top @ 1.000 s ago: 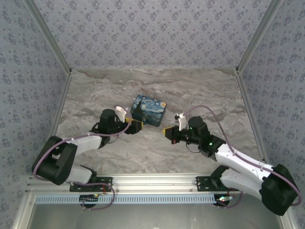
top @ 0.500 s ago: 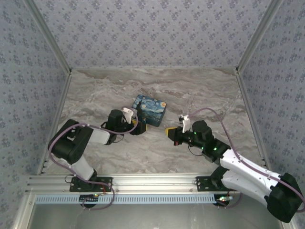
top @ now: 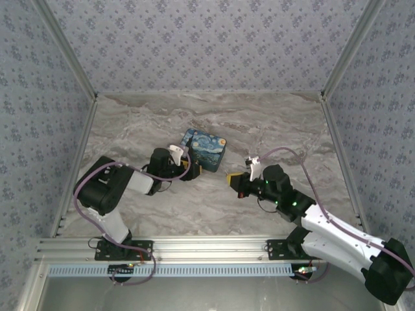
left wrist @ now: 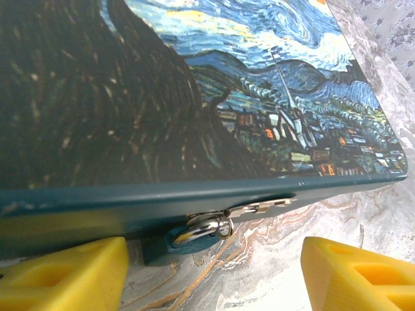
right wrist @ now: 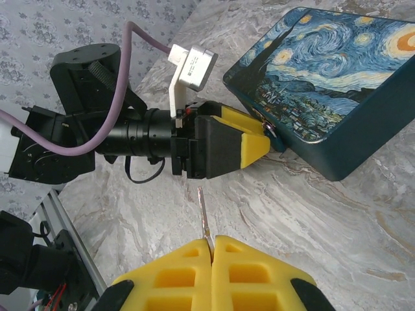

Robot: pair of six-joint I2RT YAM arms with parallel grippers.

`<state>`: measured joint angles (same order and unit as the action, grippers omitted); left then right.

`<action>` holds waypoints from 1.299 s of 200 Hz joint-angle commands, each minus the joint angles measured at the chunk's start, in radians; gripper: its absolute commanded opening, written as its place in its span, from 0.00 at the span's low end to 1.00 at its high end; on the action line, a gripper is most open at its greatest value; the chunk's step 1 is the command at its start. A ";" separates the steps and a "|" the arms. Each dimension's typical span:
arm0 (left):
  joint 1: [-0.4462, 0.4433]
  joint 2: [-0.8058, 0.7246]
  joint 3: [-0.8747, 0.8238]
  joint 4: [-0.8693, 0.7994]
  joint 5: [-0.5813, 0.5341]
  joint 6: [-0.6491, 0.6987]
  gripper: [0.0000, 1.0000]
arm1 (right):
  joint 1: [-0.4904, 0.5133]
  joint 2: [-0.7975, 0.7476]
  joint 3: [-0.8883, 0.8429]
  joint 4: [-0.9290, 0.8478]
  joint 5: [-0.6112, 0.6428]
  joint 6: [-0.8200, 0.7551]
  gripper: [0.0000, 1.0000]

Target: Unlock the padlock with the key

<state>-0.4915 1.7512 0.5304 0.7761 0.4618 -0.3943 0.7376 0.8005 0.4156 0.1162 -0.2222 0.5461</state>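
Table (top: 194, 217): grey-veined marble top with patterned walls on three sides; it carries everything below.

Left arm (top: 123, 184): folded low over the table and reaching right toward the box.

Right arm (top: 331, 227): stretched from the near right corner toward the middle.

Box (top: 203, 149): rectangular, with a blue-and-yellow swirl painting on the lid and dark teal sides. It sits flat near the table's centre.

Left claw (left wrist: 214, 278): yellow fingers spread wide and gripping nothing, set just beside the box's near side.

Right claw (right wrist: 212, 259): yellow fingers pressed together, clamping the key. It is well apart from the box.

Key (right wrist: 203, 217): thin metal blade sticking out of the right claw's fingertips, pointing toward the left claw and touching nothing else.

Padlock (left wrist: 194, 236): tiny, with a teal body and a metal shackle through the box's clasp. It hangs low on the box's side, between the left claw's fingers and clear of both.
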 commanded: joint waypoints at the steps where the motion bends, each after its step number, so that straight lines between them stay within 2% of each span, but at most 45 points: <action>1: -0.015 0.021 0.026 0.029 -0.007 -0.010 0.69 | 0.006 -0.025 -0.016 -0.023 0.020 -0.003 0.00; 79: -0.045 0.022 0.038 -0.002 -0.036 -0.011 0.58 | 0.004 -0.084 -0.037 -0.050 0.034 -0.005 0.00; 192: -0.080 0.032 0.079 -0.062 -0.148 -0.048 0.49 | 0.003 -0.134 -0.055 -0.071 0.043 0.006 0.00; 260: -0.102 0.040 0.104 -0.101 -0.211 -0.072 0.49 | 0.000 -0.136 -0.075 -0.041 0.061 0.029 0.00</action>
<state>-0.5827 1.7714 0.5991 0.6926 0.2771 -0.4553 0.7376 0.6643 0.3588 0.0559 -0.1921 0.5510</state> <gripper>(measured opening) 0.492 0.053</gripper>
